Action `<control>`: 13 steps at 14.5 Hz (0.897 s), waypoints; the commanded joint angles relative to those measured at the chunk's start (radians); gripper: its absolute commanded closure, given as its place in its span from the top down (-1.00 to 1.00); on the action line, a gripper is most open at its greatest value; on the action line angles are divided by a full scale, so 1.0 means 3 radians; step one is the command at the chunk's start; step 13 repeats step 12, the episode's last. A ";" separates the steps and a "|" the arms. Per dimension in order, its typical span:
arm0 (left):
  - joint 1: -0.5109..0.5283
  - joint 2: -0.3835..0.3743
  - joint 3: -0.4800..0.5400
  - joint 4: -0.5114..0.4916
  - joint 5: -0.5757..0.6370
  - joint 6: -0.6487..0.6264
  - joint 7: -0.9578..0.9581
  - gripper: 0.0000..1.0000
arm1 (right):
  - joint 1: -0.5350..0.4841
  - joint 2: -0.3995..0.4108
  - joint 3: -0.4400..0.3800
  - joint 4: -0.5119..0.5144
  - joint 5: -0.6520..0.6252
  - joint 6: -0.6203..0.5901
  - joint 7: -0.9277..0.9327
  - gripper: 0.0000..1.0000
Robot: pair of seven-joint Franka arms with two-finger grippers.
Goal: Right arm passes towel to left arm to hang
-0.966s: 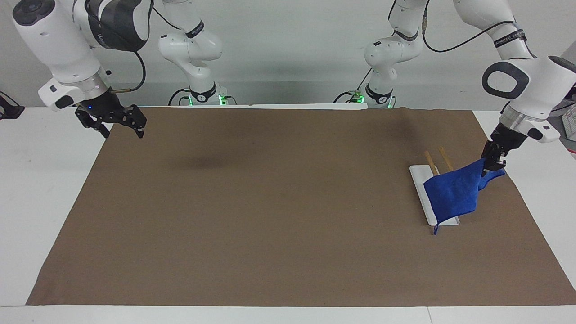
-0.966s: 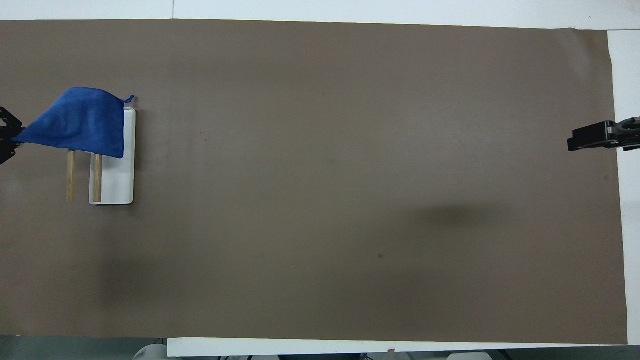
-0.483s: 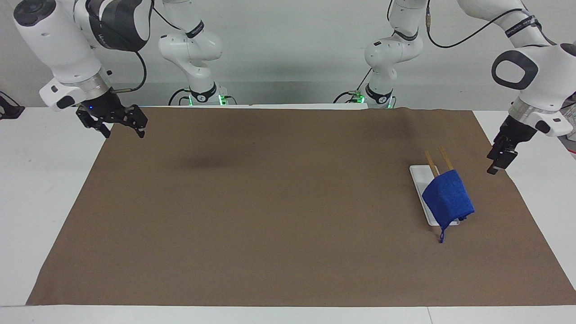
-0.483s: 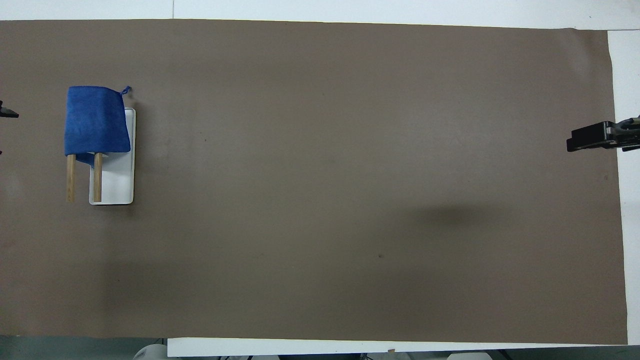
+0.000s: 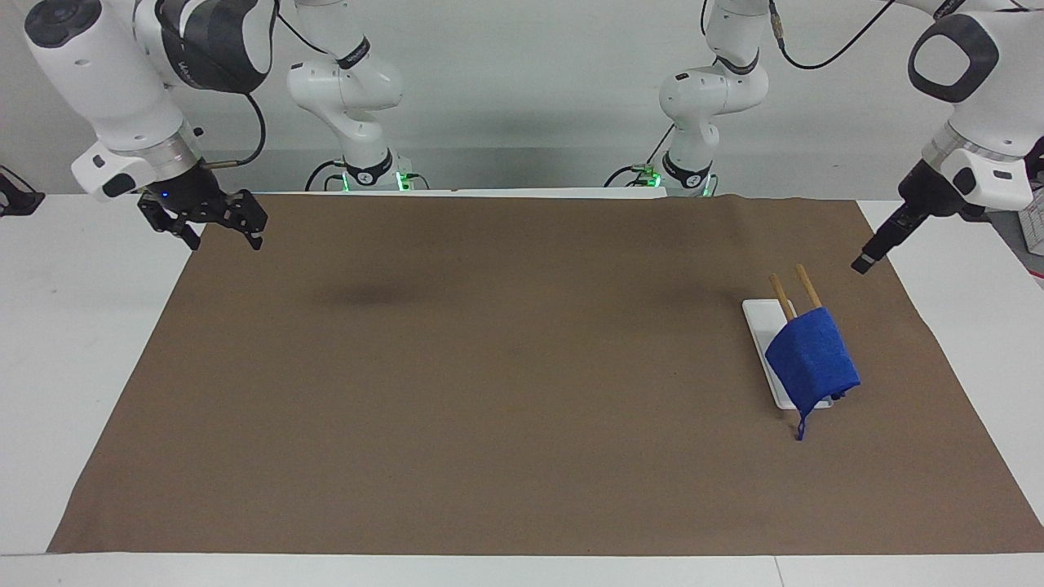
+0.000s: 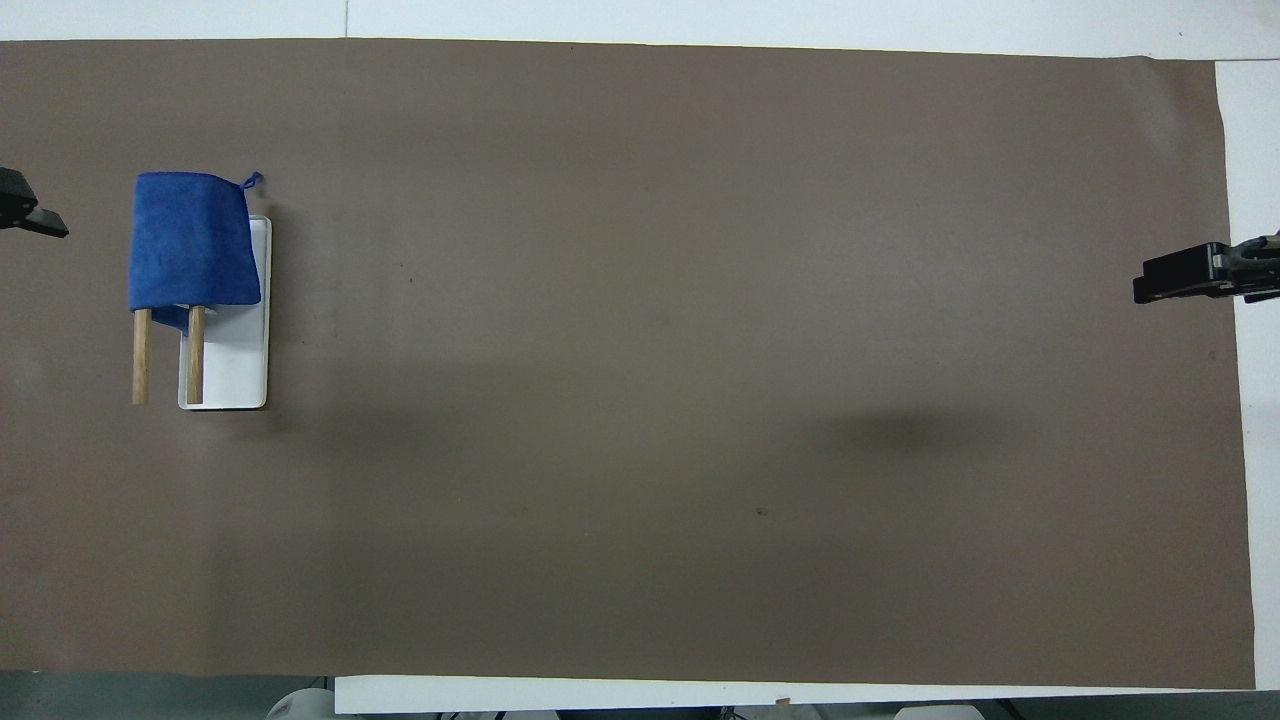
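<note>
Since a second ago: towel (image 5: 811,359) no longer pinched at its corner; left claw (image 5: 861,264) has let go and risen toward the table edge at the left arm's end.

Facing view.
- Towel: draped over two wooden rails (image 5: 795,292) of a small rack on a white base (image 5: 760,319), near the table edge at the left arm's end. Both flaps hang down; corner loop (image 5: 802,427) dangles off the lower hem.
- Left claw: in the air over the edge of the brown mat (image 5: 489,367), well apart from the towel, holding nothing. Fingers seen end-on; gap between them, cannot tell for sure.
- Right claw (image 5: 214,224): fingers splayed apart, empty, over the mat corner at the right arm's end nearest the robots. Right arm waits.

Overhead view.
- Towel (image 6: 190,240) covers the rail ends farther from the robots; nearer rail ends bare.
- Left claw (image 6: 30,212): only a tip shows at the frame edge, beside the rack.
- Right claw (image 6: 1180,281): over the mat edge at the right arm's end.

Handling note: hang judged done. Retreat is best made upward and outward, clear of the flap, so nothing snags the cloth or tips the light rack.
</note>
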 commanded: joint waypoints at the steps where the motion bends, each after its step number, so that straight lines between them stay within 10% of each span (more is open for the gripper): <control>1: -0.0313 0.0079 0.0038 0.0289 0.0356 -0.0512 0.0634 1.00 | 0.0000 -0.0035 0.0005 -0.0016 -0.0023 -0.0030 -0.0027 1.00; 13: -0.0324 -0.0105 0.0069 0.0079 0.0250 -0.0534 0.1019 1.00 | 0.0000 -0.0035 0.0005 -0.0016 -0.0023 -0.0030 -0.0027 1.00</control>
